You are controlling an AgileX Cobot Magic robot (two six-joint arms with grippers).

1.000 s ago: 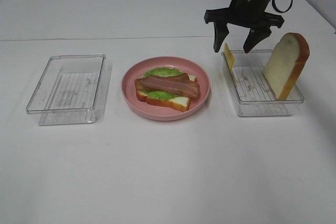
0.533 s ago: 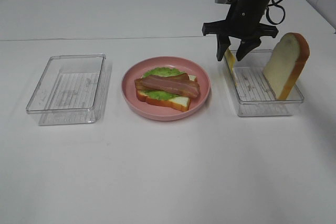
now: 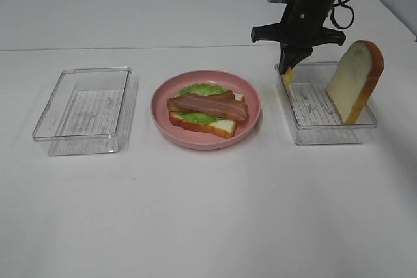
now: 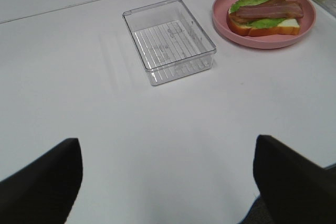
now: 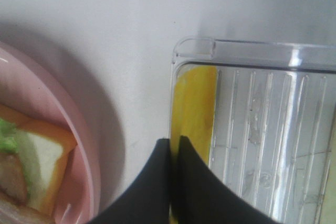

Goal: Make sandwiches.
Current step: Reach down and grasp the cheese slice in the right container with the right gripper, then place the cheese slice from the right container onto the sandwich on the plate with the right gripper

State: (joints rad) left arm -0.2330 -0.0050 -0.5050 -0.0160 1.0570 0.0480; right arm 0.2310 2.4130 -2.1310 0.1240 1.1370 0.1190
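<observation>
The open sandwich lies on the pink plate: a bread slice, green lettuce and brown bacon on top. In the right clear tray a yellow cheese slice stands against the wall nearest the plate, and a bread slice leans at the far side. My right gripper points down and is shut on the top edge of the cheese slice; its fingertips meet at the tray wall. My left gripper is open, well back from the sandwich.
An empty clear tray sits left of the plate and shows in the left wrist view. The plate's rim lies close beside the right tray's wall. White table all around.
My right gripper lowered over the tray's plate-side wall and its jaws went from wide open to shut at the cheese slice. Food, plate and trays have stayed put.
</observation>
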